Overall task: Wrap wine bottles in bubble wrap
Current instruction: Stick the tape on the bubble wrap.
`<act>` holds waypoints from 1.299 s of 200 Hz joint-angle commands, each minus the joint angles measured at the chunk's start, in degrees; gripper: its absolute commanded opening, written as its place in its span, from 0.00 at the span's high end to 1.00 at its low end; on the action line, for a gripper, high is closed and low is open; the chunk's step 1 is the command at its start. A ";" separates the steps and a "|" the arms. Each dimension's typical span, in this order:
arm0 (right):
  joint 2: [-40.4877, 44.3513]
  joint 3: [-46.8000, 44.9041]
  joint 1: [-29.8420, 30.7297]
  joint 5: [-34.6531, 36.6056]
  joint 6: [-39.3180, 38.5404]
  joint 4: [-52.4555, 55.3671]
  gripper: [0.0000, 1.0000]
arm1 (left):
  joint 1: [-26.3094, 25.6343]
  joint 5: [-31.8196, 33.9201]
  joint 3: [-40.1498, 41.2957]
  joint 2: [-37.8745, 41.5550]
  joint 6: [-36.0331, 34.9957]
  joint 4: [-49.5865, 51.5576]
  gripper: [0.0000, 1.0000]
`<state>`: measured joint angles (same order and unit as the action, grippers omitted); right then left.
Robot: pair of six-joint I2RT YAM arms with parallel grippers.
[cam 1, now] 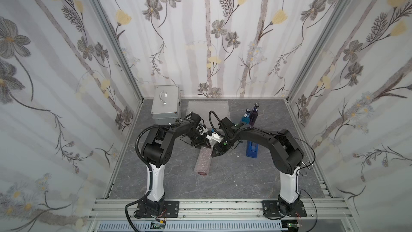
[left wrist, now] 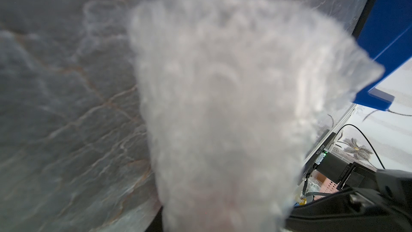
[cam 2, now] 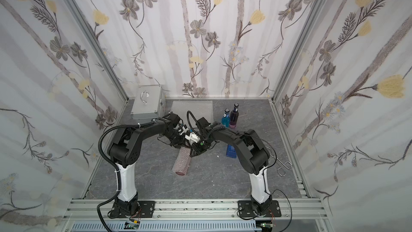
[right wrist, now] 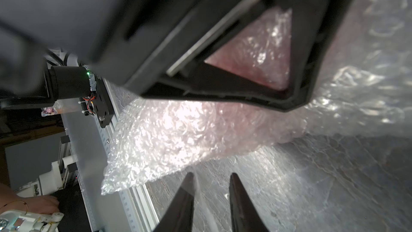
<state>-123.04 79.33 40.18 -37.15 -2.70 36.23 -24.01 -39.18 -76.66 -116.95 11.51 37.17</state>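
Note:
A red wine bottle rolled in bubble wrap (cam 1: 202, 162) lies on the grey table, its base toward the front edge. My left gripper (cam 1: 201, 146) is shut on the roll's far end. In the right wrist view its black fingers (right wrist: 296, 85) clasp the pinkish wrapped bottle (right wrist: 178, 135). In the left wrist view the blurred roll (left wrist: 223, 108) hides the jaws. My right gripper (right wrist: 211, 177) is open just beside the roll, with nothing held and bare table between its fingers. The blue bottle (cam 1: 246, 117) and the purple bottle (cam 1: 254, 114) stand unwrapped at the back right. A flat bubble wrap sheet (cam 1: 208, 108) lies at the back.
A silver metal case (cam 1: 165, 106) stands at the back left. The blue tape dispenser (cam 1: 252, 150) sits right of the grippers, under the right arm. A metal tool with looped handles lies on the table inside the right rail. Flowered walls close in three sides.

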 commanded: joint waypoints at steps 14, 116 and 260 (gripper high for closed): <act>0.17 0.26 0.10 1.61 2.85 -5.20 0.69 | -0.23 -0.06 -0.07 0.17 -0.31 1.07 0.73; 0.67 -3.70 0.07 0.02 6.08 -7.48 0.63 | -0.18 -0.02 -0.04 0.27 -0.26 1.07 0.73; 2.57 -7.11 0.25 -3.03 8.26 -9.36 0.56 | -0.42 -0.10 -0.07 0.12 -0.25 1.11 0.74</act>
<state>-121.67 72.86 40.53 -37.43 6.42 28.51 -24.32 -39.20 -76.66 -116.95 11.51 37.26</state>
